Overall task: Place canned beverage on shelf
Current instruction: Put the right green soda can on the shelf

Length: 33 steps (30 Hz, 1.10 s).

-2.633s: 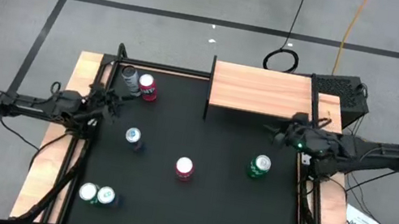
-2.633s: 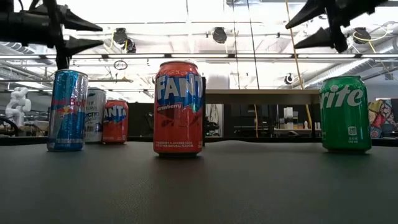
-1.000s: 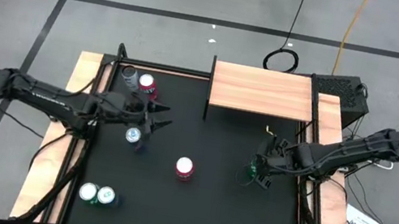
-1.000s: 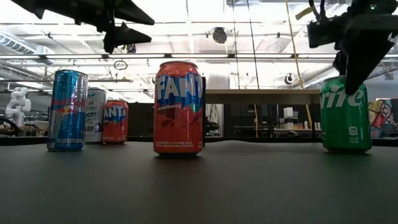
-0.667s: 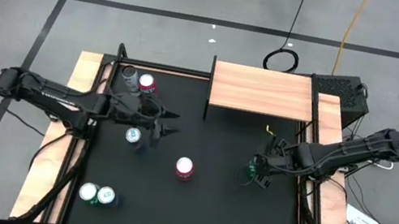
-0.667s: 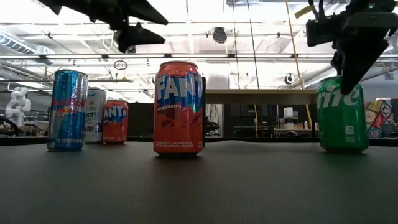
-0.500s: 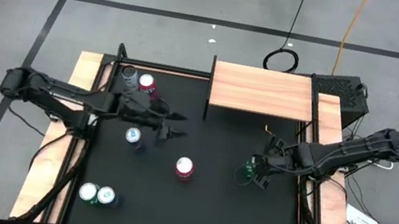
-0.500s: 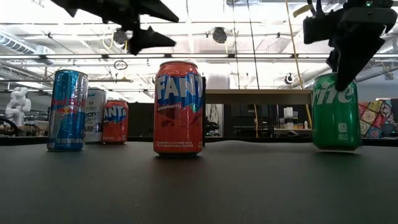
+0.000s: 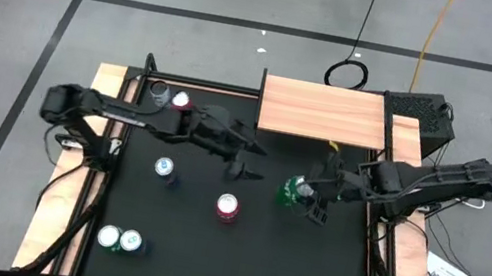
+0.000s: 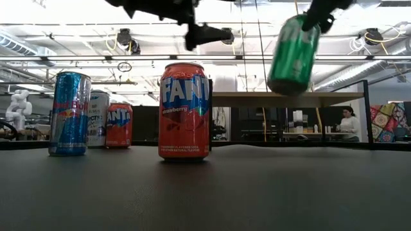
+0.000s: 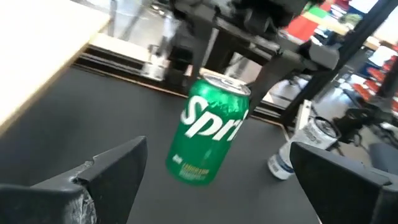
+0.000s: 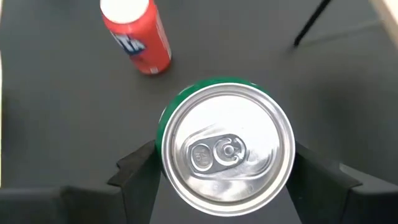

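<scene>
One green Sprite can (image 10: 293, 54) hangs tilted, gripped by our right gripper (image 9: 317, 195); our left gripper (image 9: 240, 162) waits spread; next it takes the can.

Green Sprite can (image 10: 294, 54) tilted, airborne, near light-brown wooden shelf (image 9: 322, 112)

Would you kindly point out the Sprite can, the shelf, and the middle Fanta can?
Sprite can (image 10: 294, 54): low view, its green side.
Shelf (image 9: 322, 112): high view, bare wooden top.
Middle Fanta can (image 10: 184, 110): low view, its label.
</scene>
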### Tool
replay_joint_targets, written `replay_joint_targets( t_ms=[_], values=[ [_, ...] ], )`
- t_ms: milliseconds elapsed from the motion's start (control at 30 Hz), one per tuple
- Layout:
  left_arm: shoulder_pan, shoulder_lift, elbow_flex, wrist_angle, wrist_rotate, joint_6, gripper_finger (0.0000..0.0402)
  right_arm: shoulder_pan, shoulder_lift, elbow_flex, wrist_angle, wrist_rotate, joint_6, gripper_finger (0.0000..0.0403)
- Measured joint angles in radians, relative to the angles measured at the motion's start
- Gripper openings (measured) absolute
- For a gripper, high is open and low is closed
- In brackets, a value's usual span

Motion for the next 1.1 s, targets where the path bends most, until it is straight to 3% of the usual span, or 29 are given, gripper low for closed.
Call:
replay_joint_targets(
  t_ms=[233,633,1100],
  values=[
    [-0.002,0.135,0.134,-0.002,0.135,-0.007,0.0394,-0.037,0.009,0.071,0.031,-0.003,-0.083,0.0276],
    [-0.002,0.23,0.207,-0.004,0.13,-0.009,0.0394,-0.051,0.009,0.126,0.055,-0.028,-0.2,0.0276],
    [-0.004,0.23,0.207,0.082,0.138,0.052,0.0394,-0.051,0.016,0.126,0.112,-0.031,-0.245,0.0277]
  ],
)
